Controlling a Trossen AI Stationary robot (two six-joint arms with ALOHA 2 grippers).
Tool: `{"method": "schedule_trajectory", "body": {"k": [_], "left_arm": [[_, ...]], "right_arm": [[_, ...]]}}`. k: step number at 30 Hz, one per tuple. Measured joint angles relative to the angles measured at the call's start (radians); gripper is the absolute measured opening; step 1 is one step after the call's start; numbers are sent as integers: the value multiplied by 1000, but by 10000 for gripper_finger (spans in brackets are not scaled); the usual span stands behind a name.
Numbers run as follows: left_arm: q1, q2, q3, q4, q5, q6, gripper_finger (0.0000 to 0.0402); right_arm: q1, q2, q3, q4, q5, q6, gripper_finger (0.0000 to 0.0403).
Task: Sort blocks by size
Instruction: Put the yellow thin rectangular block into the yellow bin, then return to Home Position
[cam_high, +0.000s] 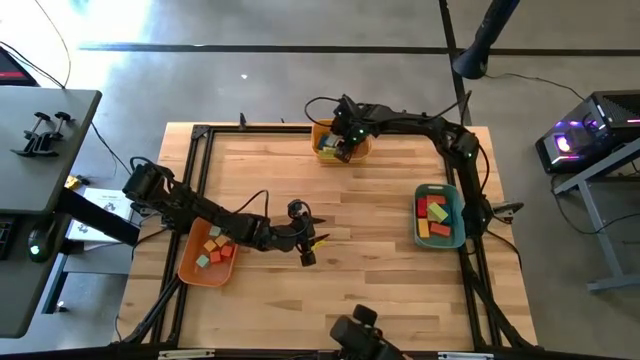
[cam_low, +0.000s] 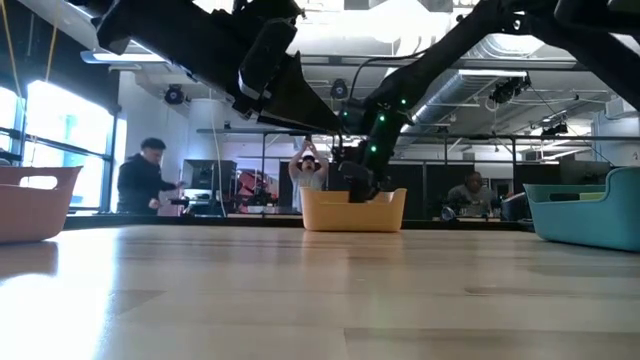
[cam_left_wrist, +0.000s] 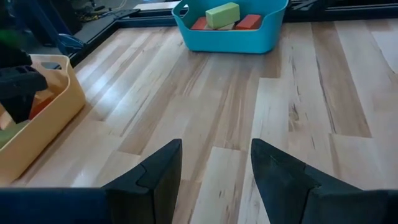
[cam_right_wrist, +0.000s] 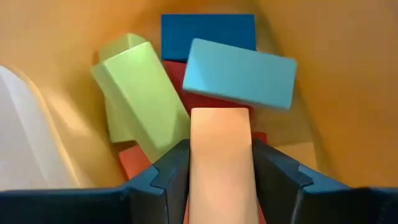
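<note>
My right gripper (cam_high: 340, 142) reaches down into the yellow tray (cam_high: 357, 152) at the table's far middle and is shut on a pale orange bar (cam_right_wrist: 220, 149). Under it in the tray lie a light green bar (cam_right_wrist: 140, 93), a light blue block (cam_right_wrist: 239, 71), a dark blue block (cam_right_wrist: 208, 34) and red blocks (cam_right_wrist: 205, 102). My left gripper (cam_high: 308, 250) is open and empty above the bare table's middle; its wrist view (cam_left_wrist: 216, 158) shows only wood between the fingers. My right gripper pinches the pale orange bar by its two long sides (cam_right_wrist: 194, 168) between its two fingers. The fingers come from above, pointing down into the tray, and lie along the bar. The bar's free end (cam_right_wrist: 219, 115) sticks out past the fingertips over the red blocks; whether it rests on them I cannot tell.
An orange tray (cam_high: 190, 268) with several small blocks stands at the left near side. A teal tray (cam_high: 440, 240) with larger red, orange and green blocks stands at the right. A black frame (cam_high: 195, 135) rims the table. People show in the room behind (cam_low: 145, 180).
</note>
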Motion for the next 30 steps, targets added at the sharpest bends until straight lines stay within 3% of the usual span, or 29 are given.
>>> {"method": "schedule_trajectory", "body": {"k": [10,20,26,30], "left_arm": [[0,0,0,-2,0,-27,176],[0,0,0,-3,0,-27,176],[0,0,0,-7,0,-27,176],[0,0,-1,-28,0,-43,176]], "right_arm": [[-2,1,-28,41,-3,72,152],[-31,0,-30,41,-13,71,221],[-37,-6,-31,71,92,69,226],[-28,-43,-31,88,100,60,221]]}}
